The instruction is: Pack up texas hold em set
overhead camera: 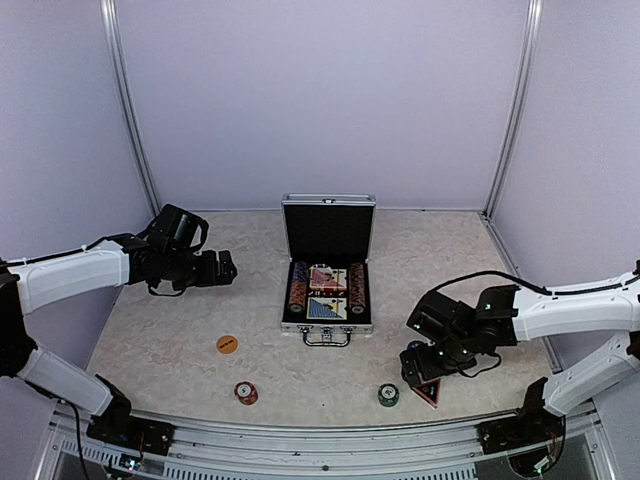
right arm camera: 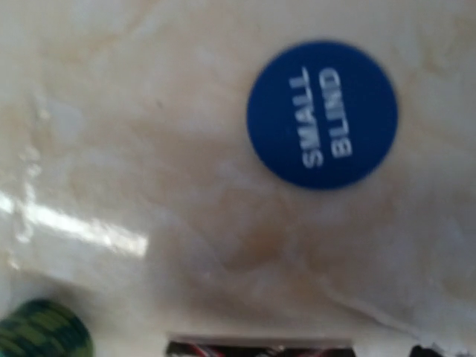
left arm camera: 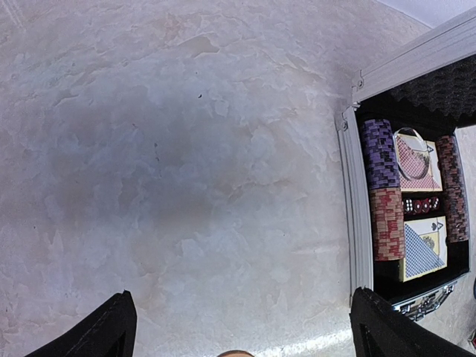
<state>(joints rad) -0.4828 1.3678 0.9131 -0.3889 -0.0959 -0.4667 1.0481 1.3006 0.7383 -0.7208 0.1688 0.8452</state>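
The silver case (overhead camera: 285, 300) lies open mid-table with its lid up. It holds chip stacks (left arm camera: 381, 152), a red deck (left arm camera: 418, 167) and a blue deck (left arm camera: 424, 249). My left gripper (overhead camera: 225, 268) hovers left of the case, open and empty; both fingertips (left arm camera: 104, 335) show wide apart over bare table. My right gripper (overhead camera: 422, 370) hangs low at the front right over a blue "SMALL BLIND" disc (right arm camera: 322, 114); its fingers are outside the wrist view and the edge of the red-black triangle marker shows between them. A red-black triangle marker (overhead camera: 428, 393), a green chip stack (overhead camera: 388, 395), a red chip stack (overhead camera: 246, 393) and an orange disc (overhead camera: 227, 344) lie loose.
Pale purple walls close in the table on three sides. A metal rail (overhead camera: 320, 425) runs along the front edge, just beyond the loose chips. The case's handle (overhead camera: 327, 338) points toward the front.
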